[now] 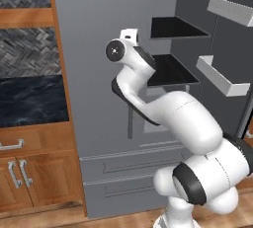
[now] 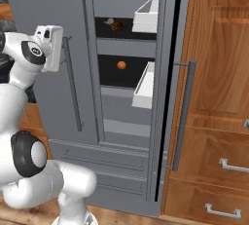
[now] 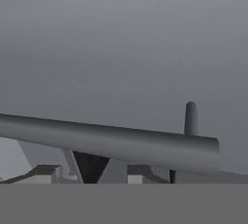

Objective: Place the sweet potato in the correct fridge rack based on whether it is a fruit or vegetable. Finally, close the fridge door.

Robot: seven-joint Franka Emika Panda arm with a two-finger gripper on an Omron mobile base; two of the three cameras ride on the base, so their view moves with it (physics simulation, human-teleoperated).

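The grey fridge (image 2: 58,5) is seen with its right door (image 2: 170,73) ajar. The end effector (image 3: 92,169) is pressed together at the left door's handle (image 3: 111,140). The sweet potato (image 2: 115,24) is found on the upper rack, above an orange (image 2: 121,65). No writing is legible.

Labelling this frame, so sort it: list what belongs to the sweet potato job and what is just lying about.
Job:
sweet potato, on the upper fridge shelf
open fridge door
gripper, shut

Lying about:
orange ball, on the lower shelf
wooden cabinets
closed door's handle
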